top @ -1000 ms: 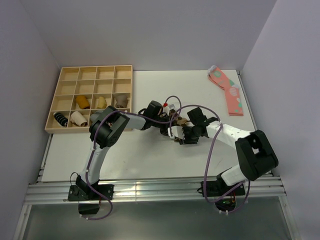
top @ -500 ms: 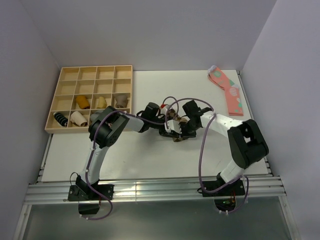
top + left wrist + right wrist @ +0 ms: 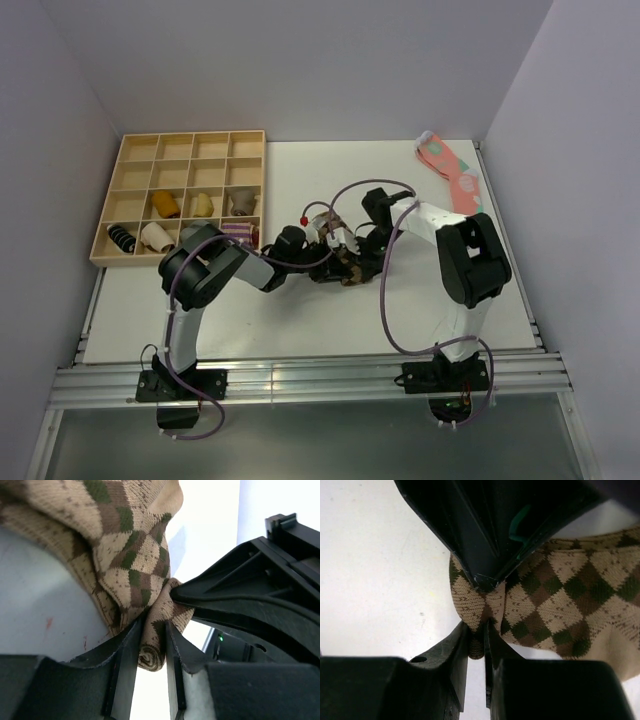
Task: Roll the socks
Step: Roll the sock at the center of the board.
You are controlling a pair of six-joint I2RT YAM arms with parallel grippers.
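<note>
The socks are a tan-brown argyle bundle near the middle of the table, mostly hidden under both grippers in the top view. My left gripper comes in from the left and my right gripper from the right, almost touching. In the left wrist view, a rolled edge of the socks sits between my left gripper's opening fingers. In the right wrist view, my right gripper is shut on a thin fold of the socks. The left gripper's black body looms just above.
A wooden compartment tray with several rolled socks stands at the back left. A purple-striped rolled sock lies by its near right corner. Pink socks with teal spots lie at the back right. Grey walls close in on both sides.
The right arm has folded inward, its gripper staying on the socks, where it has shut. The left wrist has dropped nearer and leftward. The socks stay bunched between the grippers.
</note>
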